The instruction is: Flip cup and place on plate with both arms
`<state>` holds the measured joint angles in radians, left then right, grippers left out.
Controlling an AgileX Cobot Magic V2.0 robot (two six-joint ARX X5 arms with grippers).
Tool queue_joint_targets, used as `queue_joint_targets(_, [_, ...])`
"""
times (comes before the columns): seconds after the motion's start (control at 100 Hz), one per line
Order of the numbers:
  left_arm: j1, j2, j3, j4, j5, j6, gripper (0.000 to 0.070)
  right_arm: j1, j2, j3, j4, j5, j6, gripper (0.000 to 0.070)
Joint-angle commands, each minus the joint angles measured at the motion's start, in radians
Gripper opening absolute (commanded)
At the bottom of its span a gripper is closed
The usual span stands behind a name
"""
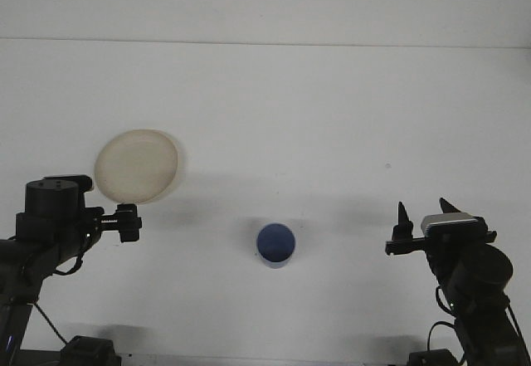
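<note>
below the plate [136,166], the left hand [127,222] points right.

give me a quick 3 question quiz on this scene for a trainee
1. True or false: the blue cup sits on the plate.
2. Which gripper has its fingers spread apart? A. left gripper B. right gripper
3. Fill in: the cup stands on the table between the two ____.

Key
1. False; it stands on the bare table, apart from the plate.
2. B; its two fingers point up with a clear gap.
3. grippers
</note>
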<state>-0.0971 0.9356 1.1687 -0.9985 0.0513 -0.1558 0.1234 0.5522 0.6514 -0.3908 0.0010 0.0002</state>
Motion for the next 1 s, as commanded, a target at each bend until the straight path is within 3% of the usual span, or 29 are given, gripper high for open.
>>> queue_joint_targets(0.0, [-0.025, 0.035, 0.033, -0.016, 0.031, 0.012, 0.0544, 0.002, 0.003, 0.010, 0.010, -0.001, 0.011, 0.0526])
queue_joint_targets(0.63, [-0.550, 0.481, 0.306, 0.040, 0.040, -0.048, 0.0544, 0.002, 0.003, 0.010, 0.010, -0.001, 0.023, 0.0526])
queue_joint_targets(0.99, [-0.685, 0.719, 0.375, 0.056, 0.040, -0.043, 0.0544, 0.002, 0.003, 0.010, 0.009, -0.001, 0.022, 0.0526])
